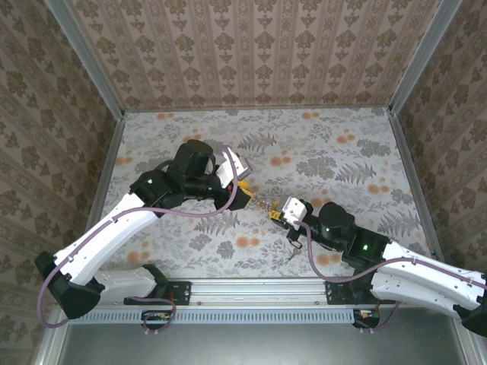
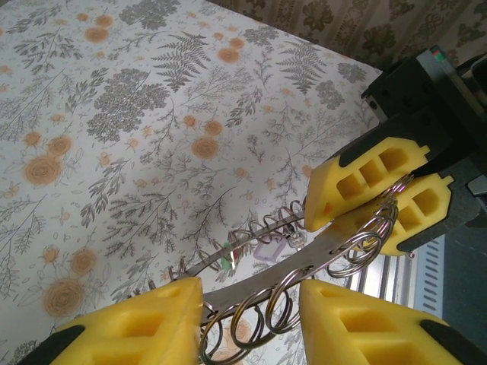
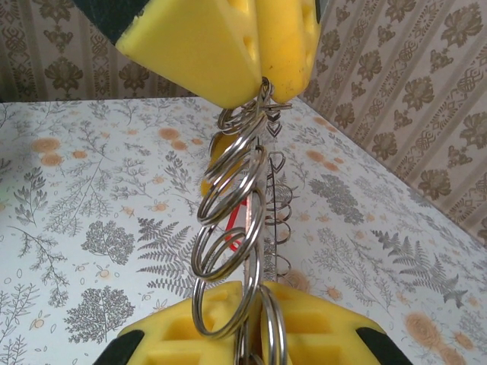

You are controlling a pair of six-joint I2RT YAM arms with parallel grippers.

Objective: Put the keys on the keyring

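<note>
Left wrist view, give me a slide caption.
Left gripper closes around the keyring held by the right gripper above the floral tablecloth.

Lab cell: alu frame (image 1: 87, 59), wallpapered walls (image 1: 251, 53)

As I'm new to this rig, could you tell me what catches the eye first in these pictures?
A chain-like keyring of silver wire loops is stretched above mid-table, clamped by the yellow-padded right pincer, the left pincer still open around it. A floral grey-and-orange tablecloth covers the table beneath.
</note>
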